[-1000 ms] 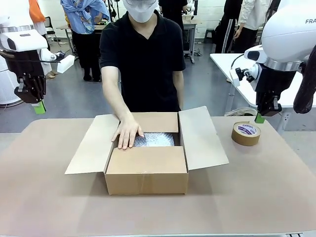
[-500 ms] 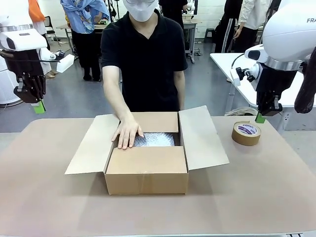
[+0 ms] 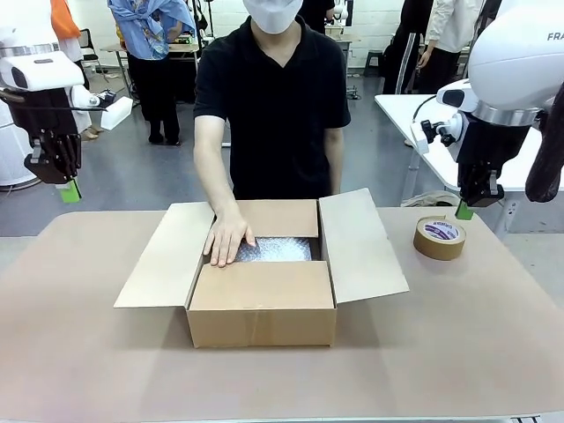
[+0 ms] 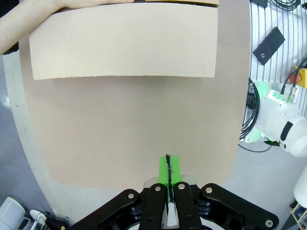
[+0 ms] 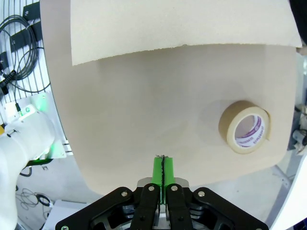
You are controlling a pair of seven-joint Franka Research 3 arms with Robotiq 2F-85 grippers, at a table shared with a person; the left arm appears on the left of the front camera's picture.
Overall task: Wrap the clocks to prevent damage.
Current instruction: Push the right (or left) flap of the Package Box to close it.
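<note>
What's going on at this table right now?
A person's hand rests on bubble wrap inside an open cardboard box. The left gripper and right gripper hang shut, raised at either side, holding nothing. A roll of tape lies to the right of the box, untouched.

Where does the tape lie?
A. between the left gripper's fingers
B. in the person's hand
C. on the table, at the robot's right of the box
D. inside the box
C: the tape lies flat on the table, apart from the box, at its right.
</note>
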